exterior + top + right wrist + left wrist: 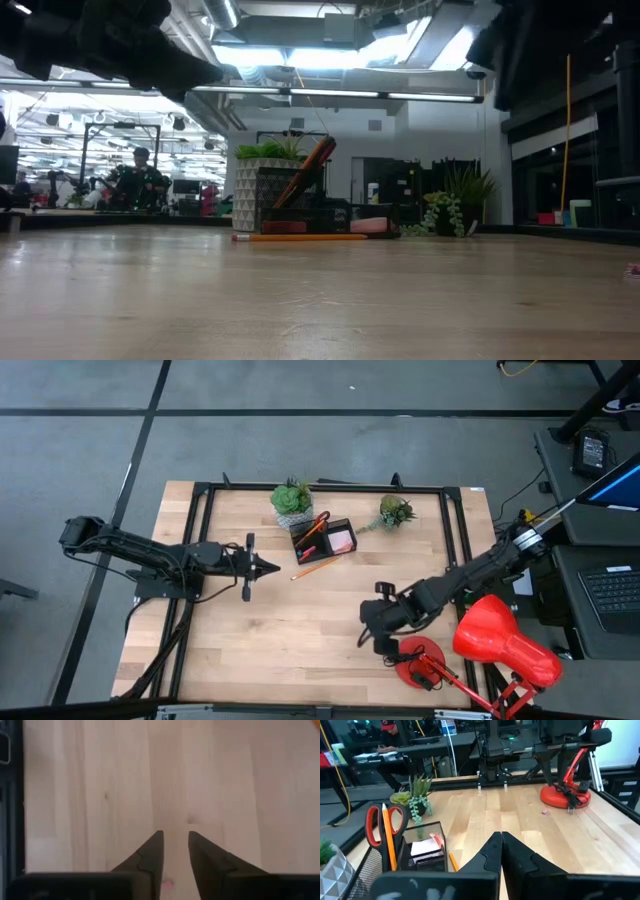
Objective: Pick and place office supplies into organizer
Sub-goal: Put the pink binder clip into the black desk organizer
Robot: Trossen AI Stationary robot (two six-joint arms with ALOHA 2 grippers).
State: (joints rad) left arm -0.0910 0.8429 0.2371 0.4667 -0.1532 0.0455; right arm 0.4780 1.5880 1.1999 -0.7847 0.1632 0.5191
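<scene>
The black organizer [322, 540] stands at the table's far middle. Red-handled scissors [375, 820] and an orange pencil [387, 837] stand upright in it, and a pink pad [342, 541] lies in it. A second orange pencil [315, 568] lies flat on the table by its near side. My left gripper [272, 568] hovers shut just left of that pencil, holding nothing. My right gripper [388, 648] points down, open, over the table at the near right. A small pink eraser [167, 883] lies on the wood below its fingers, untouched.
Two green potted plants [292, 503] [396, 512] flank the organizer at the far edge. A red desk lamp [505, 640] stands at the near right, its round base [420, 663] close beside my right gripper. A black frame [200, 510] borders the table.
</scene>
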